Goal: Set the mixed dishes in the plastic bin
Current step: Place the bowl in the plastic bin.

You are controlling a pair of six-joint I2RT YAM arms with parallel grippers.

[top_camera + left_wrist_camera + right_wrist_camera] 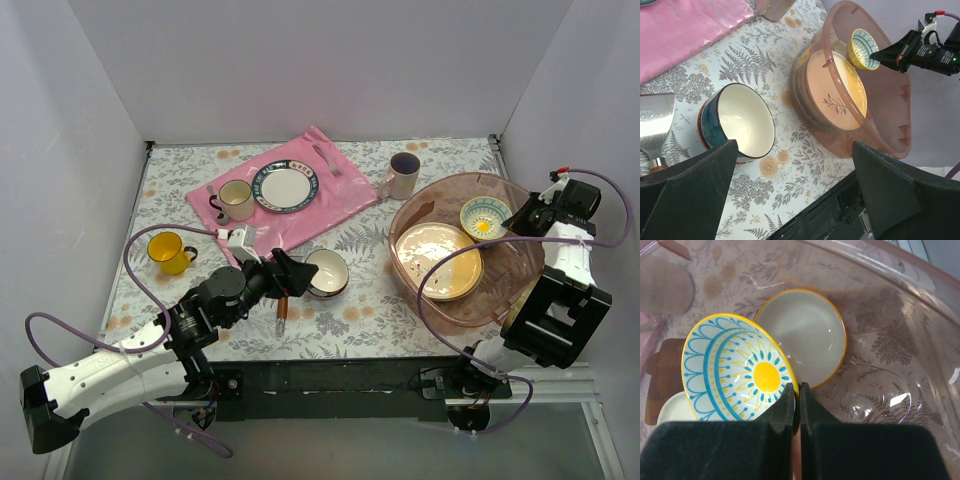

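A fern-printed tablecloth [370,300] covers the table between plain white walls [300,70]; the large round translucent pink-brown plastic bin [512,262] stands at the right, holding stacked cream-pink plates [437,260] and one small yellow-rimmed cream dish [805,332]; the right gripper [797,390] is clamped on one tilted blue-and-yellow sun-patterned bowl [740,365] inside it; the left gripper [293,272], fingers wide apart, faces one dark-blue cream-lined bowl [327,272]; three mugs stand outside the bin: a yellow mug [170,250], a pinkish mug [404,174] and a cream mug [237,198].

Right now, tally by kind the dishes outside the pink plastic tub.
Mugs: 3, yellow ceramic mug, cream ceramic mug, pinkish mug with purple inside
Plates: 1, white plate with dark blue rim
Bowls: 2, dark blue bowl with cream inside, reddish-brown bowl under it
Total: 6
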